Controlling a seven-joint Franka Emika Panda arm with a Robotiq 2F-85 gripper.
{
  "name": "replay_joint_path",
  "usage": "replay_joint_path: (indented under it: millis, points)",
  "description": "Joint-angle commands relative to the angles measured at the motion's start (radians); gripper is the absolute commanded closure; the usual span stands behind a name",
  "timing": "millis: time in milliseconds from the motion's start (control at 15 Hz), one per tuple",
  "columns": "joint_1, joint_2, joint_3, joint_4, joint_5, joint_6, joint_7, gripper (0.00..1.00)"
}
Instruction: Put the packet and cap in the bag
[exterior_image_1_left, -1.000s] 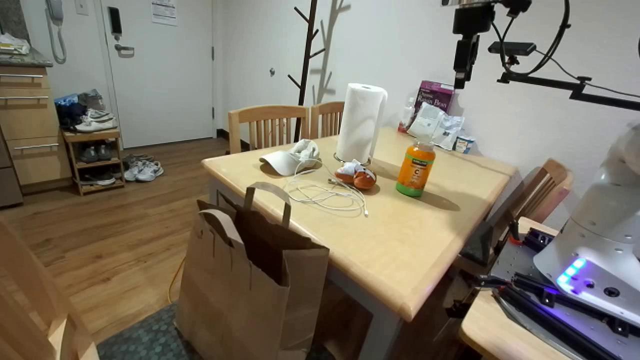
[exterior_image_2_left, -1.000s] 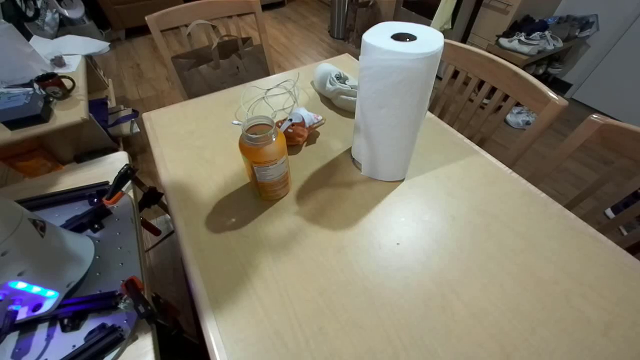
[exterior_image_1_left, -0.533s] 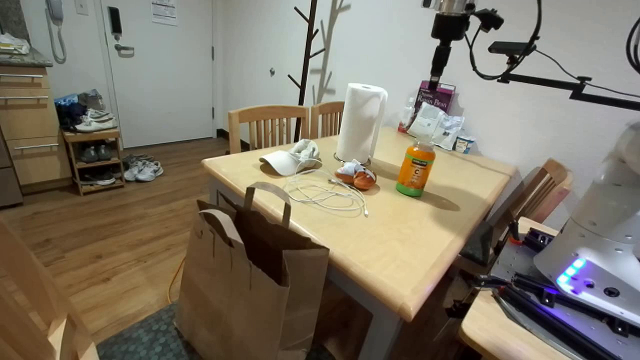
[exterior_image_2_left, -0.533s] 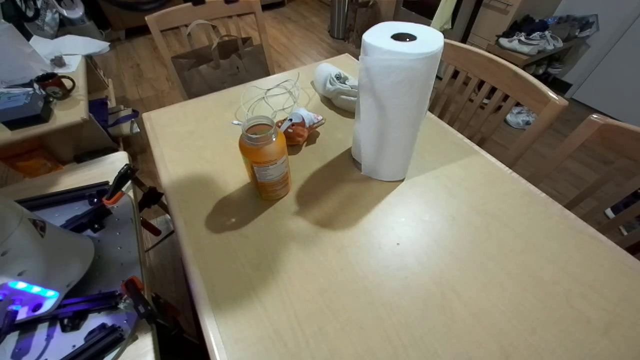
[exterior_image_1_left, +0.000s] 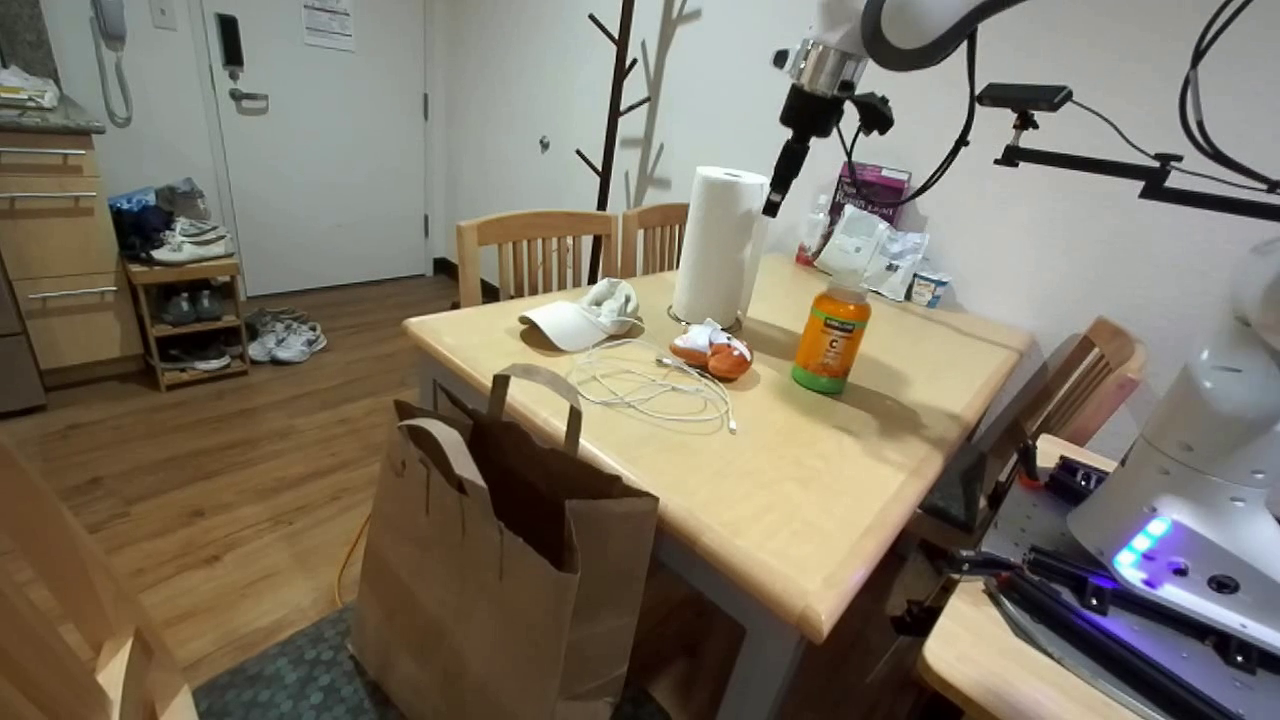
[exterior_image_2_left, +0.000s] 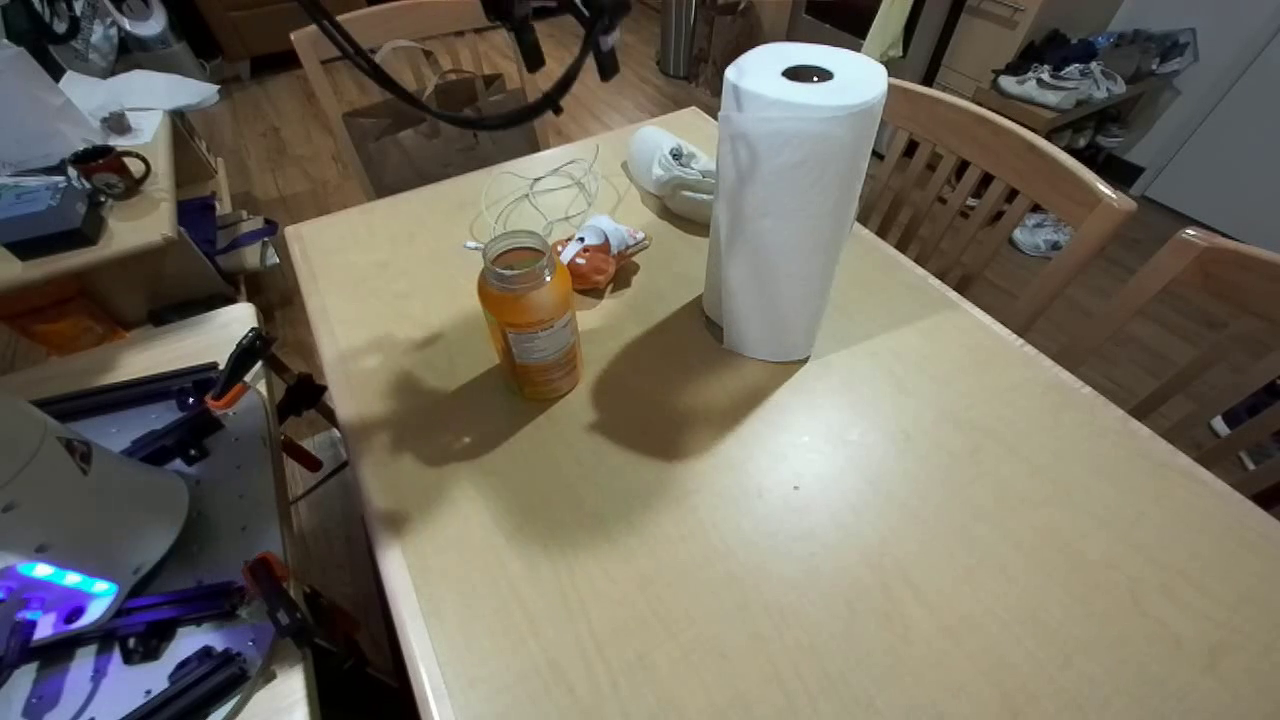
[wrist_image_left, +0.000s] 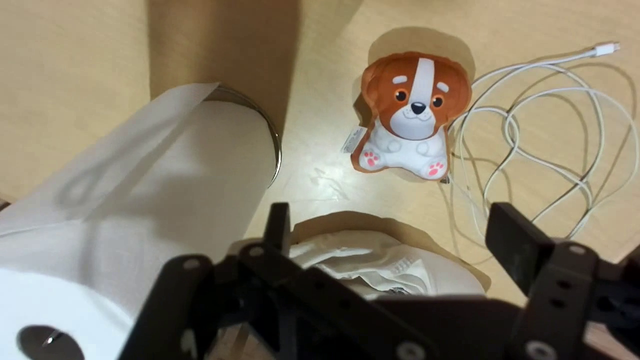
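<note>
Orange-brown and white, puppy face up: dog-shaped packet (wrist_image_left: 415, 120) lying flat on the wooden table (exterior_image_1_left: 760, 500). Just past the tips of the pincer (wrist_image_left: 391, 220) in the wrist view, roughly lined up with the middle of the gap, though well below it in height. Wide-spread pincer, btw, with a fat space between the fingers (wrist_image_left: 517, 245). Pale grey cap (wrist_image_left: 380, 260) lower in the same view, also in line with that space, partly hidden by the pincer.

Main things in the way, kinda: tall white paper-towel roll (wrist_image_left: 215, 165) standing just beside the packet and near the cap, overlapped by the pincer in the wrist view. Can't tell how close to contact. Then a tangle of white cable (wrist_image_left: 510, 120) on the packet's opposite side, running right up to the edge; can't tell if touching. Orange bottle (exterior_image_1_left: 832, 345) with a green base, upright, near the packet too.

Brown paper bag (exterior_image_1_left: 490, 590) in an exterior view: upright, mouth open, handles up, just beside the table on a dark patterned cushion (exterior_image_1_left: 285, 665).
</note>
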Motion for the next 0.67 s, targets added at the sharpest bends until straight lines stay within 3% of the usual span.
replay_joint_path:
  millis: [0, 600]
  points:
    - [-0.012, 0.127, -0.008, 0.047, 0.01, 0.076, 0.091, 0.0]
    - [0.001, 0.4, 0.033, 0.112, 0.119, 0.12, 0.078, 0.0]
